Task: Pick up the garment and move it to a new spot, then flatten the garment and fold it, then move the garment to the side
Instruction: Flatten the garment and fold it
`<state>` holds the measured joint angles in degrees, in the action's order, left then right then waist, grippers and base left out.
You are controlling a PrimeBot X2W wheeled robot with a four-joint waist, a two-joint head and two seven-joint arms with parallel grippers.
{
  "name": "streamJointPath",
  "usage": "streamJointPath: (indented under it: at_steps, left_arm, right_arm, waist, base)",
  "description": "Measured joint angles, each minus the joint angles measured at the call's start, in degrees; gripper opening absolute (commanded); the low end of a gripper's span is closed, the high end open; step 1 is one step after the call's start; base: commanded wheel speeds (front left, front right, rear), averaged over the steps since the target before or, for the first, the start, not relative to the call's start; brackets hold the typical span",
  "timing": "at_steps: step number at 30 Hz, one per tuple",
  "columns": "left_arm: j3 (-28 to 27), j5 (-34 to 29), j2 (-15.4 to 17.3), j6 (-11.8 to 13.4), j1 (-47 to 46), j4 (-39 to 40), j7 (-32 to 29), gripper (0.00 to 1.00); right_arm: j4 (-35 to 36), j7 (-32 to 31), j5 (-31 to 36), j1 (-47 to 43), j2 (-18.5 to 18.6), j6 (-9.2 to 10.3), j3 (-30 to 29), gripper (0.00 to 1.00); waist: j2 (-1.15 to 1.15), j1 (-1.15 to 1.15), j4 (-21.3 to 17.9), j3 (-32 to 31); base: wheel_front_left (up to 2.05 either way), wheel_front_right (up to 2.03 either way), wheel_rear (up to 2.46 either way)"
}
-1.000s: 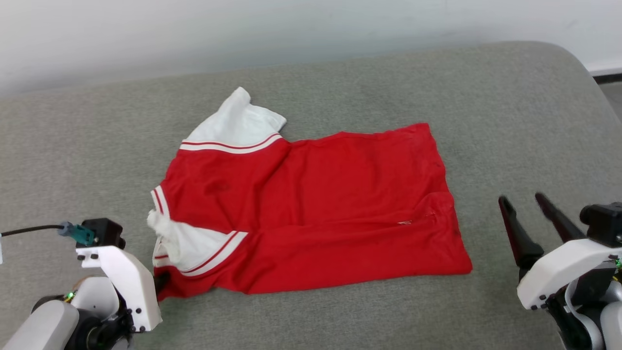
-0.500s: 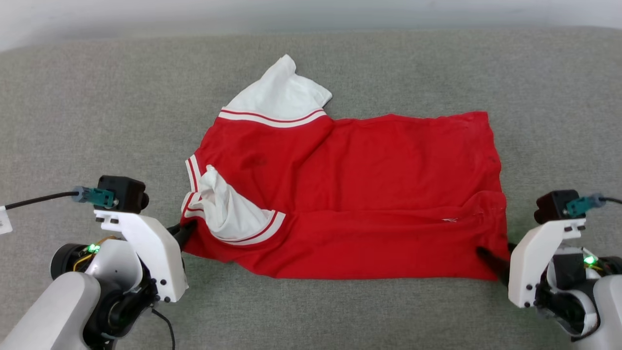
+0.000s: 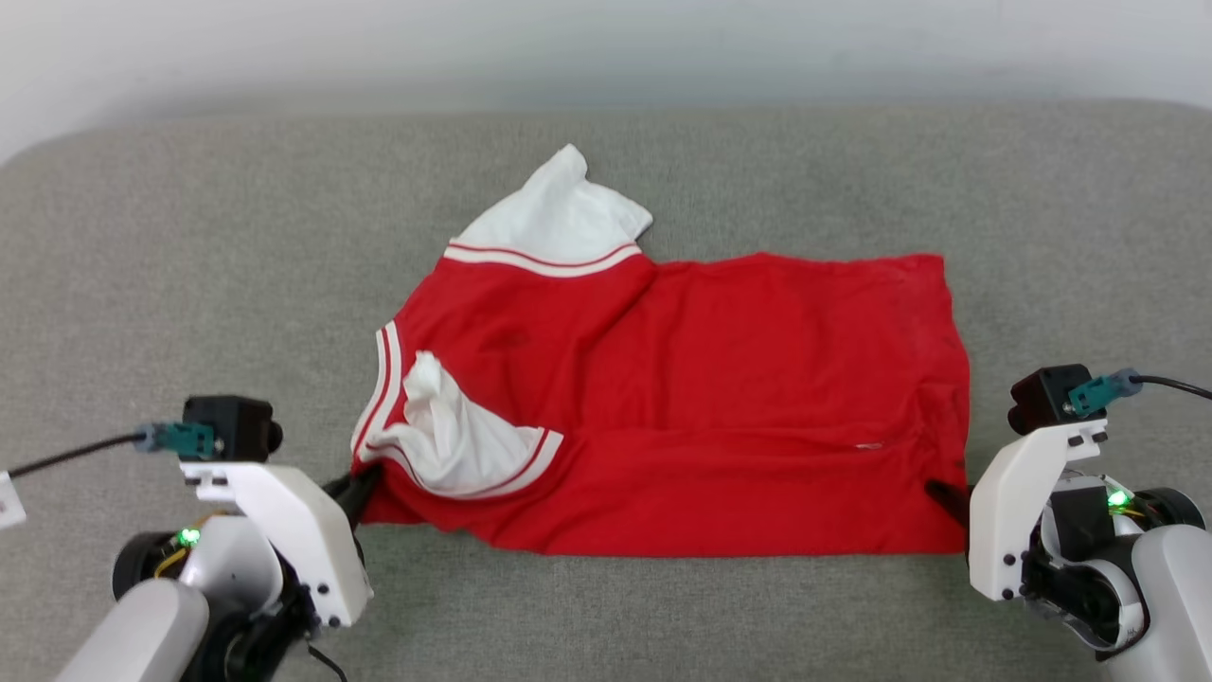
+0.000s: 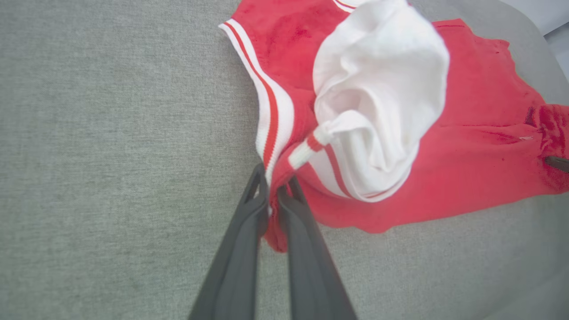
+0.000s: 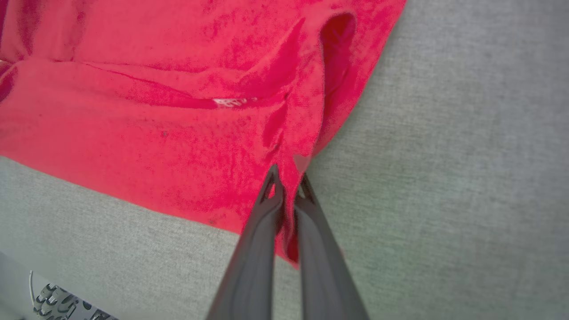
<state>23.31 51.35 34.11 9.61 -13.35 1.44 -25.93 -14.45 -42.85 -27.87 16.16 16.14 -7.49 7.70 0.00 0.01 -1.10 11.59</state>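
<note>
The garment (image 3: 682,398) is a bright red jersey shirt lying spread on a grey cushioned surface (image 3: 189,265), one white sleeve (image 3: 554,218) pointing away and the other sleeve (image 3: 454,445) crumpled near the collar trim. My left gripper (image 3: 365,478) is shut on the garment's near-left corner, by the striped collar (image 4: 273,111). My right gripper (image 3: 942,494) is shut on the near-right hem corner; red cloth (image 5: 178,115) sits pinched between its fingers (image 5: 255,249). The chest lettering is hidden.
The grey cushion extends widely on every side of the shirt, with its rounded back edge against a pale wall (image 3: 606,47). A cable (image 3: 66,455) runs off my left wrist toward the left edge.
My right gripper, open beside the shirt a second ago, has come in and shut on the near-right hem corner. The head camera shifted. The near edge and left sleeve have been tugged slightly.
</note>
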Motion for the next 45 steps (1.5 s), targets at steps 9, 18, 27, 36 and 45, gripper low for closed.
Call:
streamJointPath:
  at_steps: [9, 18, 27, 36, 45]
  left_arm:
    - [-1.2, 2.0, -0.4, 1.7, 8.3, 1.6, 2.5, 0.00]
    - [-2.4, 5.8, -0.4, 3.8, 16.8, 1.2, 2.4, 0.00]
    - [-3.2, 2.6, -3.7, 2.2, 12.7, -4.7, 11.0, 1.00]
    - [-4.5, -5.2, -4.3, 3.0, 2.5, -4.6, 20.7, 1.00]
    - [-3.7, -7.8, -3.1, 0.3, -15.6, -7.1, 16.9, 1.00]
  right_arm:
    - [5.4, -0.7, -0.8, -5.7, 0.4, -0.01, -0.3, 0.00]
    - [7.4, -3.5, -0.2, -14.1, -1.2, -0.01, -4.5, 0.40]
    - [8.7, 13.4, 2.5, -14.3, -1.5, 0.00, -3.4, 1.00]
    - [13.9, 33.9, 9.8, -10.3, -3.8, 0.00, -6.2, 1.00]
    - [22.0, 39.2, 11.9, -4.3, -7.1, -0.01, -6.9, 1.00]
  waist:
    - [0.00, -0.01, 0.0, -6.6]
    - [0.00, -0.01, 0.1, -10.5]
    - [0.00, -0.01, -0.9, -10.0]
    - [0.00, -0.01, -4.2, -9.1]
    - [0.00, 0.00, -6.7, 0.3]
  base:
    - [0.00, 0.00, 0.00]
    - [0.00, 0.00, 0.00]
    - [0.00, 0.00, 0.00]
    - [0.00, 0.00, 0.00]
    - [0.00, 0.00, 0.00]
